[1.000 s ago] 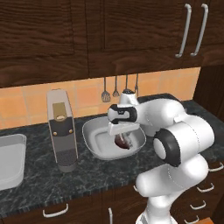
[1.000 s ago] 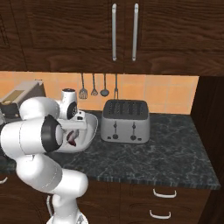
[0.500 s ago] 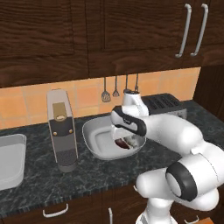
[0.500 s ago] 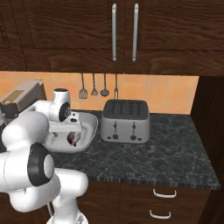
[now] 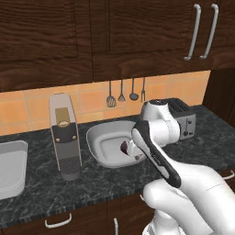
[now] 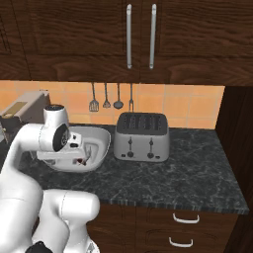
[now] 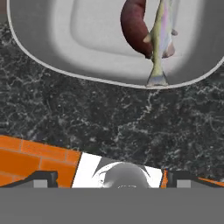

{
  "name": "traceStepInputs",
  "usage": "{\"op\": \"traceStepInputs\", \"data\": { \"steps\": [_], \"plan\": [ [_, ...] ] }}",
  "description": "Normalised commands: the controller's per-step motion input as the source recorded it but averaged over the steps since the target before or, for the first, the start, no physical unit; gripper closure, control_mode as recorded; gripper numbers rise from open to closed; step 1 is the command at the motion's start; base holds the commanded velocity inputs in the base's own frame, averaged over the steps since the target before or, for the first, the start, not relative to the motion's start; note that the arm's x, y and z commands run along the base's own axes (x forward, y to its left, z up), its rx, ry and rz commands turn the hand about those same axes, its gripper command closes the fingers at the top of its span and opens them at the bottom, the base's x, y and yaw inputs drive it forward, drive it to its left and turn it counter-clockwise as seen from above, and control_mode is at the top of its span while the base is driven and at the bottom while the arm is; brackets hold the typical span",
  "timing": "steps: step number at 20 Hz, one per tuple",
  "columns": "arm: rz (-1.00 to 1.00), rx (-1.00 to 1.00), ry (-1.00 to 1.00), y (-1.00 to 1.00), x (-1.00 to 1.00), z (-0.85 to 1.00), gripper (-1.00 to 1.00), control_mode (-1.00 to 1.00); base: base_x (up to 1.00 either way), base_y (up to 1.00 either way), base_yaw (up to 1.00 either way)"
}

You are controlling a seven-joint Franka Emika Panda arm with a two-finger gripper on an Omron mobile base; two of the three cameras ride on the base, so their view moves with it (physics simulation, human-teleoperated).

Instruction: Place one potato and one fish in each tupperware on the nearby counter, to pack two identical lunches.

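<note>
Dark counter (image 5: 105,181), fingers (image 7: 111,179) spread wide, empty, fish (image 7: 161,39) in tupperware (image 7: 52,52).

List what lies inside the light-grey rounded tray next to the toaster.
Inside the shallow light-grey plastic tray lie a dark reddish-brown oval potato and a slim pale silvery-green fish, side by side and overlapping. The fish covers part of the potato; the base views hide much of the tray behind the white arm.

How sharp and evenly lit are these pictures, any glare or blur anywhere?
Left base view: even flat light, no glare, arm hides part of the tupperware. Right base view: crisp, toaster softly shaded. Hand view: fish and potato sharp, faint shadow beneath.
</note>
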Motion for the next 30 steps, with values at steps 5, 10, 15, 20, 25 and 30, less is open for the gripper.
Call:
{"op": "traceStepInputs", "data": {
  "steps": [5, 10, 15, 20, 25, 30],
  "plan": [
    [0.0, 0.0, -0.06, -0.43, -0.98, 1.0, -1.0, -1.0, 0.0, 0.0, 0.0],
    [0.0, 0.0, -0.18, -0.1, -0.76, 1.0, -1.0, -1.0, 0.0, 0.0, 0.0],
    [-0.01, 0.0, -0.06, -0.06, -0.13, 0.86, -1.0, -1.0, 0.0, 0.0, 0.0],
    [-0.08, 0.05, 0.01, -0.24, -0.37, 0.32, -1.0, -1.0, 0.0, 0.0, 0.0],
    [-0.04, 0.0, 0.01, -0.05, -0.2, 0.02, -1.0, -1.0, 0.0, 0.0, 0.0],
    [0.0, 0.0, 0.0, 0.0, -0.01, 0.0, -1.0, 1.0, -0.11, -0.04, -0.01]
  ]
}}
